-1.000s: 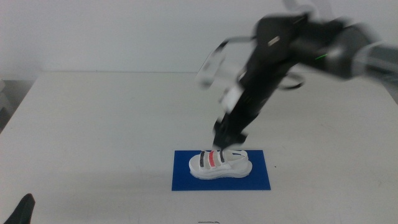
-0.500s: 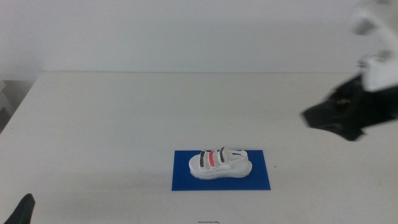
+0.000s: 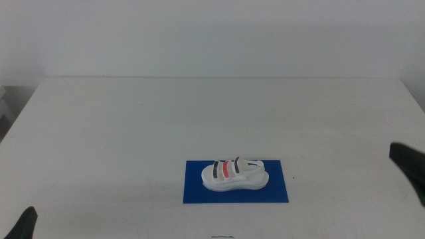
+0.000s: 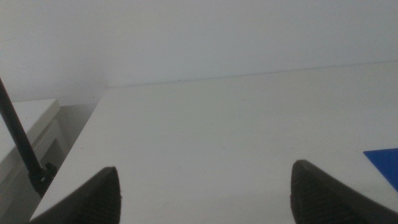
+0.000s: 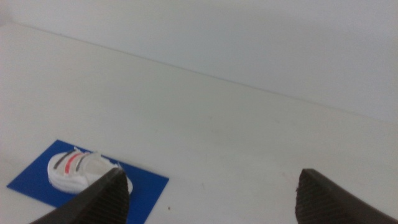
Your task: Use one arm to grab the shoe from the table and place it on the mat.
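The white sandal (image 3: 235, 174) with two dark straps and one red strap rests upright on the dark blue mat (image 3: 279, 189) at the front middle of the white table (image 3: 133, 126). It also shows in the right wrist view (image 5: 78, 169) on the mat (image 5: 149, 190). My right gripper (image 5: 211, 196) is open and empty, high at the table's right edge (image 3: 410, 166), well apart from the shoe. My left gripper (image 4: 202, 196) is open and empty, waiting at the front left corner (image 3: 25, 224). A corner of the mat (image 4: 385, 163) shows in its view.
A pale wall (image 3: 212, 33) stands behind the table's far edge. A thin black pole (image 4: 22, 146) and a light grey surface lie beyond the table's left side.
My right arm has let go of the sandal, lifted away and swung back to the right, to the table's right edge. The sandal stays on the mat. The left arm has not moved.
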Motion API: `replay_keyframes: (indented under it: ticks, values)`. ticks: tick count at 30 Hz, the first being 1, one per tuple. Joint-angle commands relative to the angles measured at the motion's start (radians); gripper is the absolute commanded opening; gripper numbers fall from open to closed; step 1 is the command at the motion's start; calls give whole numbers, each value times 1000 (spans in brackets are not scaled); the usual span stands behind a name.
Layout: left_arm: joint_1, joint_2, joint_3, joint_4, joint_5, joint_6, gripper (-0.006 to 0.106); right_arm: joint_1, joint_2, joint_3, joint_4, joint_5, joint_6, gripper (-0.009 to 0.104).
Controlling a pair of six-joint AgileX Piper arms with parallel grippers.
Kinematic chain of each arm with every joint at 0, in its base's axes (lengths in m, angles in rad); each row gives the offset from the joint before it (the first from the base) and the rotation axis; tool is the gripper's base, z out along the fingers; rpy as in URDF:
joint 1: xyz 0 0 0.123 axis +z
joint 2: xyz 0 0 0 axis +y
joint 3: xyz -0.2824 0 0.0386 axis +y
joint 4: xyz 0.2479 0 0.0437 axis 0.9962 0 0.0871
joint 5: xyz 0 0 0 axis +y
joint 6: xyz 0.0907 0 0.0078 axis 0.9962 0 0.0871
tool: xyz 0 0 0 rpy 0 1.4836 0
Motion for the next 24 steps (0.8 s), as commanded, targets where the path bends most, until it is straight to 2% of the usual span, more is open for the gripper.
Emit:
replay_keyframes:
  ticks: [1, 5, 10, 14, 24]
  values:
    - [-4, -17, -3, -6, -82, -12, 94, -7, -13, 17, -14, -126, 6, 86]
    - [-4, -17, -3, -6, -82, -12, 94, -7, -63, 92, 3, -205, 5, 86]
    - [-4, -17, -3, -6, -82, -12, 94, -7, -181, 214, 44, -206, 5, 86]
    - [-4, -17, -3, -6, -82, -12, 94, -7, -273, 307, 44, -205, 5, 86]
    - [-4, -17, -3, -6, -82, -12, 94, -7, -453, 470, -19, -206, 5, 86]
